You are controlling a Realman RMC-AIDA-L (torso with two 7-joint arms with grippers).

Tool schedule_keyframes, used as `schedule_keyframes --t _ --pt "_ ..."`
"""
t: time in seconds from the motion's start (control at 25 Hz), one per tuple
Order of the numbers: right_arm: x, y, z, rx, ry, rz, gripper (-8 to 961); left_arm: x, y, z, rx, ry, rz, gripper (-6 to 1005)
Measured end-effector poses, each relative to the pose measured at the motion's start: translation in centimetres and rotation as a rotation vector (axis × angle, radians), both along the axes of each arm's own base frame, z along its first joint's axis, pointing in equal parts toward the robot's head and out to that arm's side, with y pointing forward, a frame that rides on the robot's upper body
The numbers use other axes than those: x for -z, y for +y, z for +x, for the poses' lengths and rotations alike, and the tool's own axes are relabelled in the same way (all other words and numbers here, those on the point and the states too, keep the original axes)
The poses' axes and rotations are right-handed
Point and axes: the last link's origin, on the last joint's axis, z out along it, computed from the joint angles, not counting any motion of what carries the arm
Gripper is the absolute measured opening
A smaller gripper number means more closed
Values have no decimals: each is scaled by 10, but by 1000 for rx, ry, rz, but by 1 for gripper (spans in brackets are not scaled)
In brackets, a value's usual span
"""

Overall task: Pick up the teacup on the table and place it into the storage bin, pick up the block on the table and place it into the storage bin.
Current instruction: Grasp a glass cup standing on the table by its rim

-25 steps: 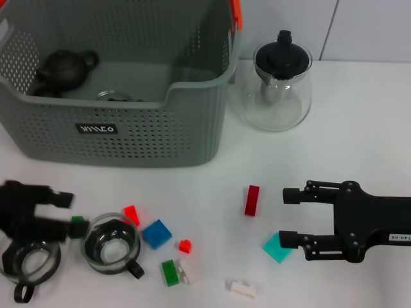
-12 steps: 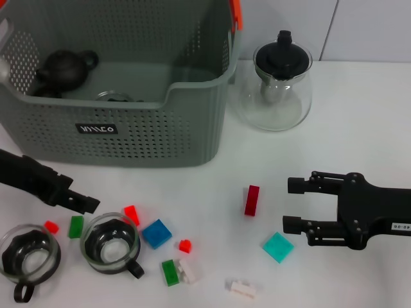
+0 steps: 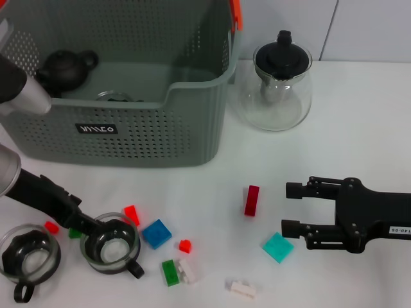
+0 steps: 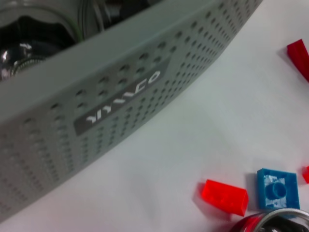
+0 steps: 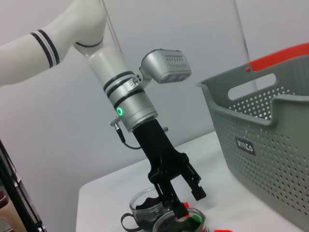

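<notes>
Remaining at lower left, both glass teacups (image 3: 111,247) and scattered blocks (image 3: 157,233) lie outside the storage bin (image 3: 128,138) at upper left; left gripper (image 5: 182,199), parted, straddles one cup's rim; right gripper (image 3: 290,209), open and empty, hovers lower right.

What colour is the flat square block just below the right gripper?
Teal. The flat square block lies on the table beside the right gripper, clearest in the head view.
</notes>
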Motion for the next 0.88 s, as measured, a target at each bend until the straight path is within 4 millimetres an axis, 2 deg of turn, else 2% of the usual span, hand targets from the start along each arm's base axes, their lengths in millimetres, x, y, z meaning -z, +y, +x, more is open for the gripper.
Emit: schedule_keyframes --t 0.44,0.88 --pt "0 0 1 6 -1 -3 794 -4 4 -13 -94 36 83 760" --pt "-1 0 2 10 -3 -5 794 10 1 -1 -82 9 17 706"
